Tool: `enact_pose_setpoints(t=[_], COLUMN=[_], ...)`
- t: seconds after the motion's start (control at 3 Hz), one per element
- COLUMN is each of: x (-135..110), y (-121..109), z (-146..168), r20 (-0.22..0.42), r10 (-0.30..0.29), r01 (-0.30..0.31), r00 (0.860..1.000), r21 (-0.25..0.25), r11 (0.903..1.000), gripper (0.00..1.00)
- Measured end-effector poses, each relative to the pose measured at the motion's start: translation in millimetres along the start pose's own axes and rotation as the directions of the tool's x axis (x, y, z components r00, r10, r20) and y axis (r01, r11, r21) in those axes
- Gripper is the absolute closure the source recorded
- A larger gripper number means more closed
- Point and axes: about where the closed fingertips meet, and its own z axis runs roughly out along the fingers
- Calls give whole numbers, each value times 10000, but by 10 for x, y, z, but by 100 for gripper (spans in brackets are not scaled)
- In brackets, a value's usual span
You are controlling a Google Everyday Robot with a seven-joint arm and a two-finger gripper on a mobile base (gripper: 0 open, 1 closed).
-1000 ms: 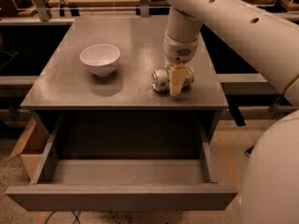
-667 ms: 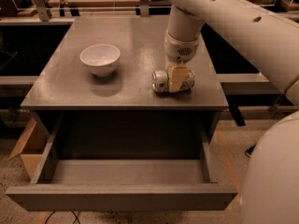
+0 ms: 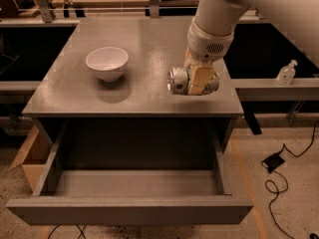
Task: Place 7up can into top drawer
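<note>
The 7up can lies on its side, silver with green marks, held just above the right front part of the grey cabinet top. My gripper comes down from the white arm and is shut on the can, its tan fingers across the can's middle. The top drawer is pulled wide open below the cabinet top, empty inside, its plain grey front panel nearest the camera.
A white bowl stands on the left of the cabinet top. A clear bottle sits on a ledge at the right. A cardboard box lies on the floor at the left, and black cables at the right.
The gripper has closed on the can and lifted it slightly off the cabinet top, moving it a little toward the front edge.
</note>
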Motion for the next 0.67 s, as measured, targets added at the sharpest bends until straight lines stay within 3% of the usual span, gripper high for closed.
enact_pose_setpoints(t=[0.67], x=[-41], y=[98], z=[97], r20=[-137], r10=[-47], r01=[47], r00=[9999], r21=[51], r11=[10000], gripper=[100])
